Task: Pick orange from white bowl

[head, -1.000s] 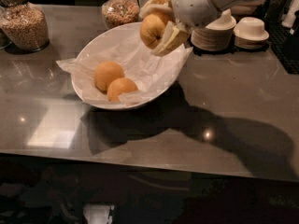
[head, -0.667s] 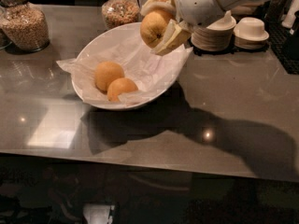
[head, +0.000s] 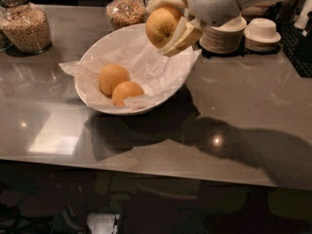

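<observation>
My gripper (head: 165, 23) is shut on the orange (head: 161, 27), a dull yellowish round fruit with a dark stem dimple, held in the air above the far right rim of the white bowl (head: 92, 52). The cream fingers (head: 183, 37) clasp the fruit from above and below. The bowl stands on the grey counter, lined with crumpled white paper (head: 146, 62). Two deeper-orange fruits (head: 113, 78) (head: 127, 91) lie side by side in its left half.
Two glass jars of grain (head: 28, 26) (head: 125, 9) stand at the back left. Stacks of small white bowls and plates (head: 224, 33) (head: 262, 33) sit at the back right. The counter's front edge (head: 146, 167) runs across the lower part of the view.
The gripper has risen a little with the orange in it, moving up and away from the bowl. The two fruits in the bowl have not moved.
</observation>
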Motion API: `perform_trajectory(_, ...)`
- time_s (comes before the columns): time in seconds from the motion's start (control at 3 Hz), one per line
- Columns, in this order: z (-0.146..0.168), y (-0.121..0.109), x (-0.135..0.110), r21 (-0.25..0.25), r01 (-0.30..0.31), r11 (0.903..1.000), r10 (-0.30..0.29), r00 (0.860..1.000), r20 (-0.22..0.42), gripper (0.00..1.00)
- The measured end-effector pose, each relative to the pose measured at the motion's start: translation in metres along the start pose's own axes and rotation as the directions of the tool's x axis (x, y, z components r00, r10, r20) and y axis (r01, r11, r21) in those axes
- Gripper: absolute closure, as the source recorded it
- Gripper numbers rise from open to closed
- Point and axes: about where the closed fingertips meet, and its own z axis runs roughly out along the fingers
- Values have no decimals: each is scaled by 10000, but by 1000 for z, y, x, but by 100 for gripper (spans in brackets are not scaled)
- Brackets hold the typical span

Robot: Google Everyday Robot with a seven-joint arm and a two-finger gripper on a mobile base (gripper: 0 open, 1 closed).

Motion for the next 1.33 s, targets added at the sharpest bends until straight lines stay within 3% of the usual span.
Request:
perform_trajectory(0.33, -27, 14, -45, 220, 596, 9980, -618, 9908, 1206, 100)
perform_trajectory(0.67, -52, 39, -89, 461, 1088, 9930, -1169, 9625, 2449, 100)
perform_trajectory(1.0, -61, 64, -119, 577, 1558, 9861, -1659, 9424, 2904, 100)
perform_trajectory(1.33, -56, 86, -135, 393, 1788, 9831, -1817, 9274, 3270, 100)
